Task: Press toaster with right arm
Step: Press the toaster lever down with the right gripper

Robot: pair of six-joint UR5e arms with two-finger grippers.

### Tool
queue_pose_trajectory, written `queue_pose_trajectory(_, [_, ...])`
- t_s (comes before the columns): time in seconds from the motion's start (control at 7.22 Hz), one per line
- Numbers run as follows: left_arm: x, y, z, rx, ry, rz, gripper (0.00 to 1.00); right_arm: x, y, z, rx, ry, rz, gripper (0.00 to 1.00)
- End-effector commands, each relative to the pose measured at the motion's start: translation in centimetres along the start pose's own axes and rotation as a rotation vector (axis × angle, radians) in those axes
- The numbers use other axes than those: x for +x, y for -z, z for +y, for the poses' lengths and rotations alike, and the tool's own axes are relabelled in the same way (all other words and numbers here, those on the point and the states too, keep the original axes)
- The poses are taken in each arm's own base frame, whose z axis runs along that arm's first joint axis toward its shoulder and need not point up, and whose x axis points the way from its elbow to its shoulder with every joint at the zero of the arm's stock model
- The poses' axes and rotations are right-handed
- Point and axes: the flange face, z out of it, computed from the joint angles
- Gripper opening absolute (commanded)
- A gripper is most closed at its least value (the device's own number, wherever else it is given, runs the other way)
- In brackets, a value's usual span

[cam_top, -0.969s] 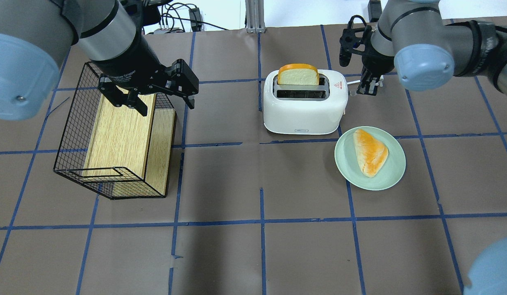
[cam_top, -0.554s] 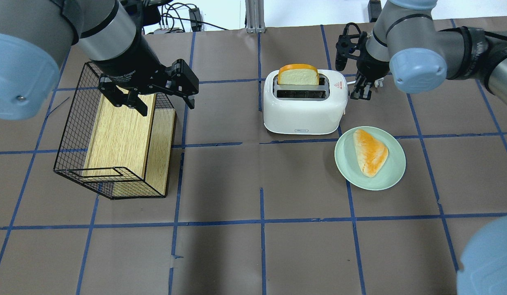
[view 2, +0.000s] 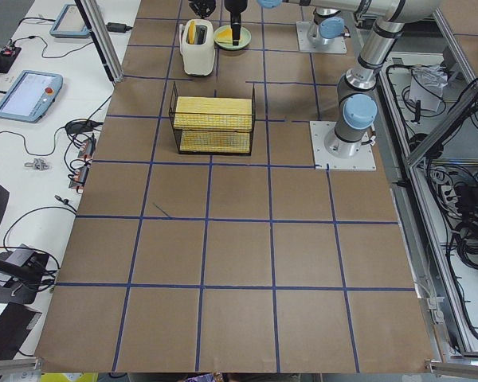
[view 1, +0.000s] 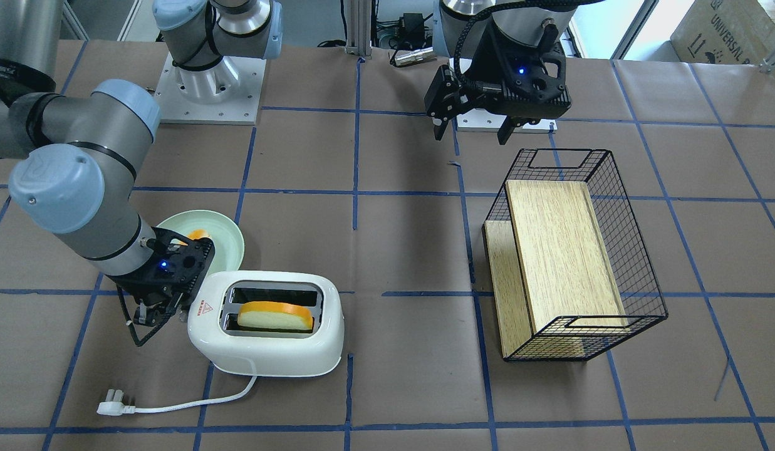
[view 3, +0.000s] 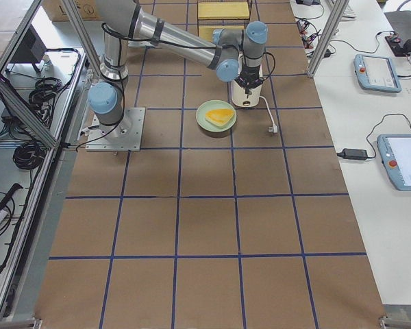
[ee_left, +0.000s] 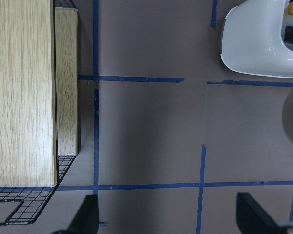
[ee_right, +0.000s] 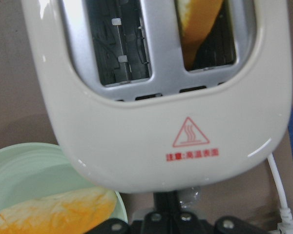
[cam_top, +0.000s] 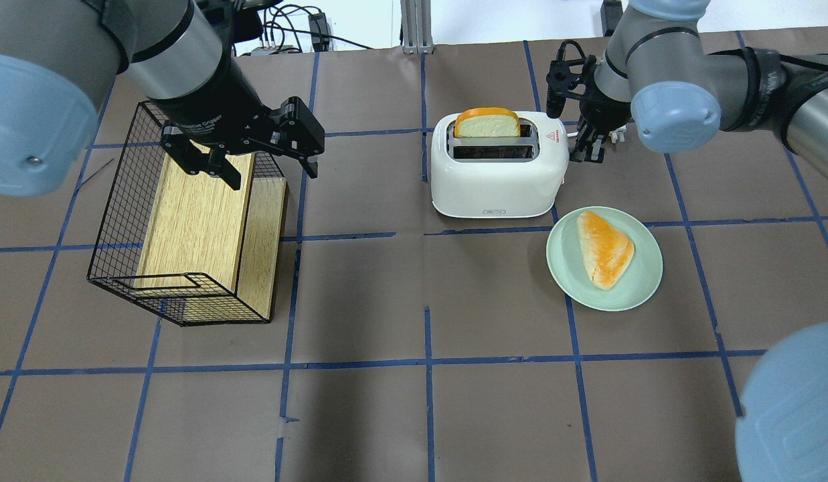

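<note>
The white toaster (cam_top: 494, 181) stands at the table's middle back, with a bread slice (cam_top: 487, 124) in its rear slot. It also shows in the front view (view 1: 268, 354) and fills the right wrist view (ee_right: 161, 136), red triangle sticker toward the camera. My right gripper (cam_top: 584, 154) is shut, fingers pointing down against the toaster's right end, where the lever knob (ee_right: 188, 195) sits just under the fingertips. In the front view the right gripper (view 1: 150, 316) touches that end. My left gripper (cam_top: 270, 171) is open and empty above the wire basket.
A black wire basket (cam_top: 119, 201) holding wooden boards (cam_top: 193, 221) lies at the left. A pale-green plate (cam_top: 567, 274) with a bread piece (cam_top: 604, 248) sits in front of the toaster's right end. The white cord and plug (view 1: 111, 408) trail behind the toaster.
My right gripper has moved left and down against the toaster's end. The bread slice sits a little lower in its slot. The left arm has not moved.
</note>
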Motion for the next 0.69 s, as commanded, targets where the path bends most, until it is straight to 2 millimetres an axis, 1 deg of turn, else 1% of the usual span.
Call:
queue_pose_trajectory(0.0, [0.0,0.1,0.0,0.001,0.0,0.0,1.0,0.2,-0.9,0.3,0.002,0.013,0.003,0.08])
queue_pose_trajectory(0.55, [0.0,0.0,0.0,0.0,0.0,0.0,1.0,0.4,-2.0,0.3,0.001,0.012,-0.008,0.08])
